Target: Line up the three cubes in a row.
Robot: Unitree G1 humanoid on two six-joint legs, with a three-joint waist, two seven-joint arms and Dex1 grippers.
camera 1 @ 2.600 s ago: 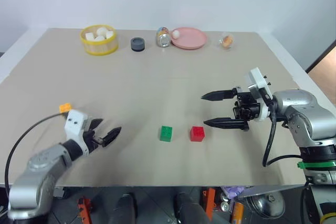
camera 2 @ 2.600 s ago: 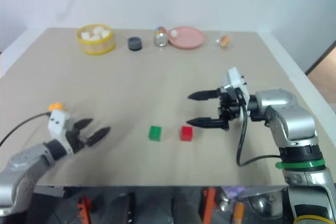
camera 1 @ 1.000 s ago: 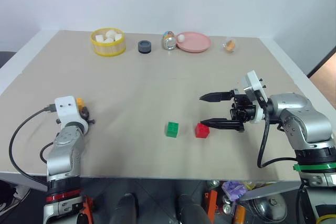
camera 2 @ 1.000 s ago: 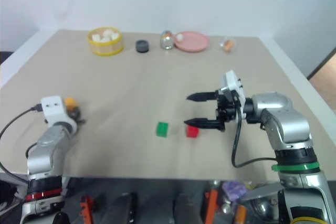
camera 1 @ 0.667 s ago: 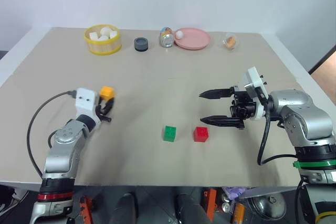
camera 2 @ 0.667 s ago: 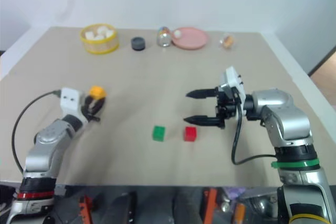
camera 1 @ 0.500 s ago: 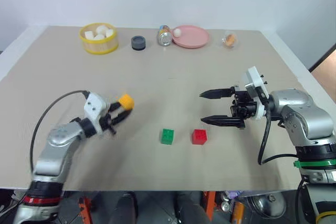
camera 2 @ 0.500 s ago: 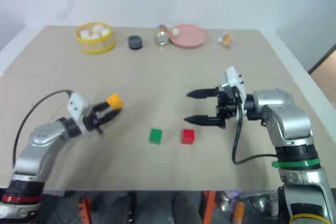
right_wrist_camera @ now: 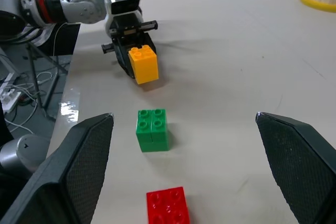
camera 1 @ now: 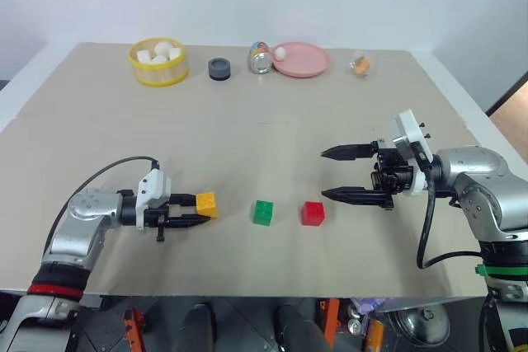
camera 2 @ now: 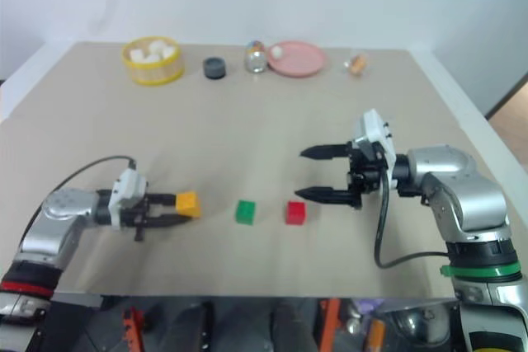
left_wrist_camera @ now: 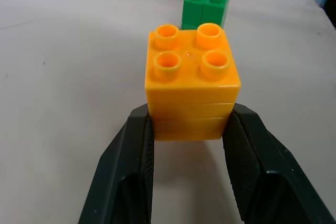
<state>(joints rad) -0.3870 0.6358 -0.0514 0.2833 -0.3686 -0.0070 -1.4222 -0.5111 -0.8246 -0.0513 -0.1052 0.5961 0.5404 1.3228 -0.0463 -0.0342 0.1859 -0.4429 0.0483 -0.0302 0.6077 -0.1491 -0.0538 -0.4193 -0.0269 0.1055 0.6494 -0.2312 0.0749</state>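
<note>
Left wrist view: yellow cube (left_wrist_camera: 192, 80) clamped between the left gripper's (left_wrist_camera: 189, 145) two black fingers, which press its opposite side walls low down; studs face up.
Yellow cube, place: low over the table (camera 1: 247, 138), near the front edge, just to the left of the green cube (camera 1: 263, 212); whether its base touches the surface cannot be told.
Row so far: green cube and red cube (camera 1: 312, 213) sit side by side with a small gap, studs up; the yellow cube lies roughly on their line.
Handling, judged: hard, light plastic with smooth walls, likely to slip or twist in a loose pinch; flat opposite faces give the best hold.
Axis: no long axis, the cubes being about equal each way; the faces look roughly square to the row.
Right gripper (camera 1: 355, 175): jaws wide apart and empty, hovering just right of the red cube.
Far edge: yellow basket (camera 1: 157, 63), dark puck (camera 1: 219, 68), pink plate (camera 1: 301, 61), well apart from the row.
</note>
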